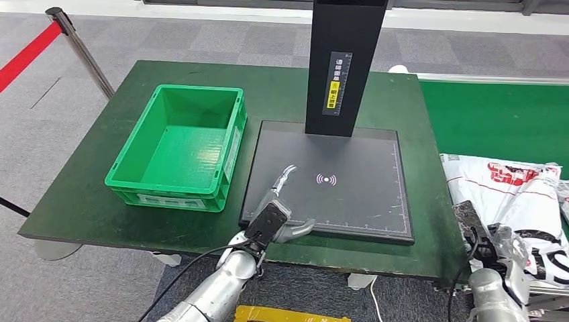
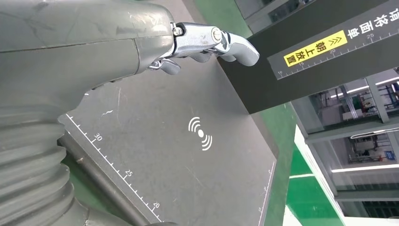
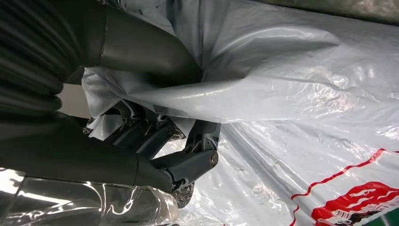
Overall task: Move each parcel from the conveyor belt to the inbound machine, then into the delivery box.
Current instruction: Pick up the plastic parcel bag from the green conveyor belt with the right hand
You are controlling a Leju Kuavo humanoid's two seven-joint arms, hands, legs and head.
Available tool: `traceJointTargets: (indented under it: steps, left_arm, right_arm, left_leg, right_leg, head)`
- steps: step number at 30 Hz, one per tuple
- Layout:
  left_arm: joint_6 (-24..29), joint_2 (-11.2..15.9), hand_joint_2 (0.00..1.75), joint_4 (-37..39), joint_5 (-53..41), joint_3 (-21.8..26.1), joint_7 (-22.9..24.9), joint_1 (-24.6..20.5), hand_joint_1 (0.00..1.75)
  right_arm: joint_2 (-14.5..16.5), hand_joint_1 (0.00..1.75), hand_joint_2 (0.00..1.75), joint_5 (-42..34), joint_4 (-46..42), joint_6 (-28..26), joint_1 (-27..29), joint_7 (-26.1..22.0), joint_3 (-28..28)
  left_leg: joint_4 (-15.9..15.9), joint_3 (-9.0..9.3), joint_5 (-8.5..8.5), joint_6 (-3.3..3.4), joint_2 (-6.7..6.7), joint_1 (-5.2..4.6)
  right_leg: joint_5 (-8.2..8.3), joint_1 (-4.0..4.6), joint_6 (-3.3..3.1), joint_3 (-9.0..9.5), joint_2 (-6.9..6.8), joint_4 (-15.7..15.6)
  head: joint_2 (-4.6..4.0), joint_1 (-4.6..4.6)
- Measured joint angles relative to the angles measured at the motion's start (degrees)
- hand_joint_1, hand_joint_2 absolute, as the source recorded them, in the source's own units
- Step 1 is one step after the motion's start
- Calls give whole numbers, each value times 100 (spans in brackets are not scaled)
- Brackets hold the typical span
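At nine o'clock on the table sits the green box. Beside it the left hand hovers over the scanner plate, fingers spread, holding nothing. At three o'clock the white parcel lies on the belt (plastic wrinkled), and the right hand seems to be pinching a fold of it.

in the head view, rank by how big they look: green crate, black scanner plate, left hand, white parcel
1. Black scanner plate, the widest dark area.
2. Green crate.
3. White parcel, though the picture's right edge cuts it off, so its full size is unsure.
4. Left hand, clearly the smallest.
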Motion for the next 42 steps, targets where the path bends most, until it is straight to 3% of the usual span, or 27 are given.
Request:
traceJointTargets:
  steps: [8, 23, 32, 42]
  left_arm:
    - [9, 17, 175, -62, -36, 0, 33, 47, 0]
    - [9, 58, 175, -264, -169, 4, 108, 168, 0]
    - [-8, 70, 175, -410, -251, 5, 182, 200, 0]
    - [-21, 91, 175, -480, -296, 36, 201, 254, 0]
  right_arm:
    - [93, 175, 175, -333, -389, 78, 199, -52, -1]
    - [436, 175, 175, -964, -3166, 563, 1441, 16, -1]
    - [522, 175, 175, -1088, -4198, 637, 1669, -69, -32]
    - [555, 175, 175, -1152, -4682, 679, 1781, -105, -71]
  left_leg:
    - [0, 0, -1, -1, 2, 0]
    - [-5, -18, -3, -5, -9, 0]
    - [-4, -17, -4, -5, -7, 0]
    - [-3, -17, -3, -3, -8, -2]
  right_leg:
    - [0, 3, 0, -1, 3, 0]
    - [-9, 3, -8, -22, -7, 6]
    - [-11, -3, -6, -20, -6, 4]
    - [-10, -6, -4, -17, -6, 3]
  head:
    - [0, 0]
    - [0, 0]
    - [0, 0]
    - [0, 1]
